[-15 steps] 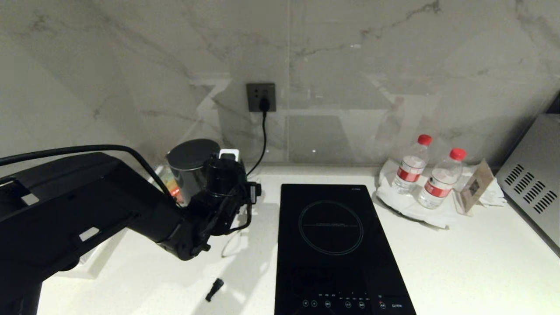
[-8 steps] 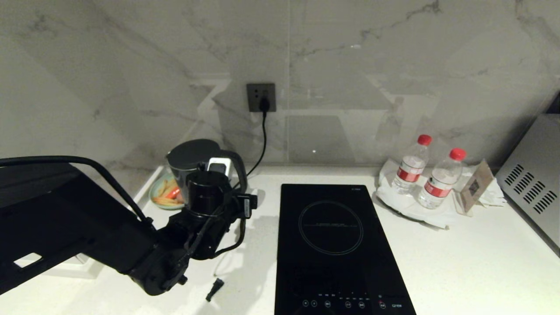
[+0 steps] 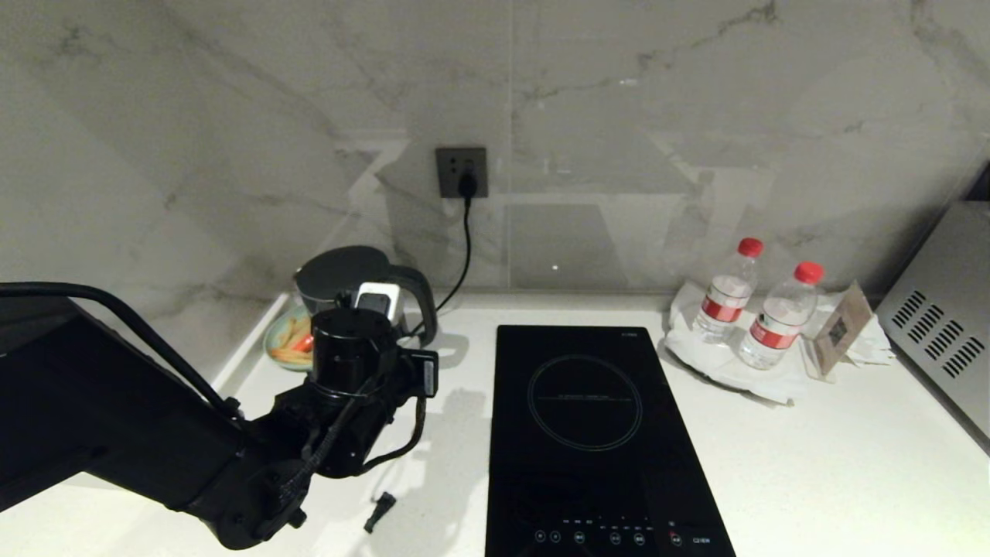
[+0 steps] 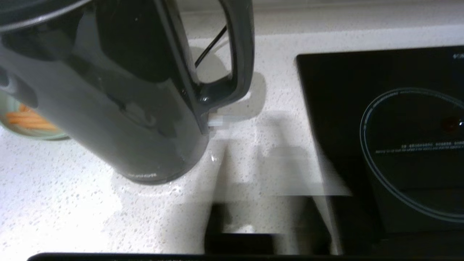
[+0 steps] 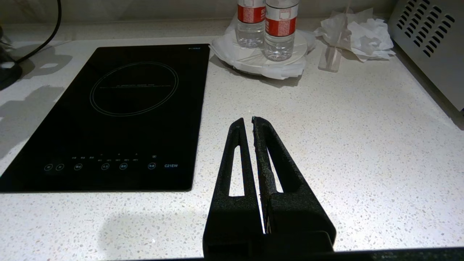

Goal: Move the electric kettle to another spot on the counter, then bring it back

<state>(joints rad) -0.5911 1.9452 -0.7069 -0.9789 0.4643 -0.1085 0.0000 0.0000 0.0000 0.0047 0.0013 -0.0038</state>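
The counter (image 3: 812, 449) (white, speckled) bears the electric kettle (image 3: 340, 282), an inset hob (image 3: 595, 433) and two bottles (image 3: 754, 309).

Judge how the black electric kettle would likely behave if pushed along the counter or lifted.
The electric kettle is tall and narrow, so a high push may tip it. Its glossy body looks slippery; the loop handle seems safer. Weight can't be judged.

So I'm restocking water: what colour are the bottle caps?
Red caps on both water bottles, clearest in the head view.
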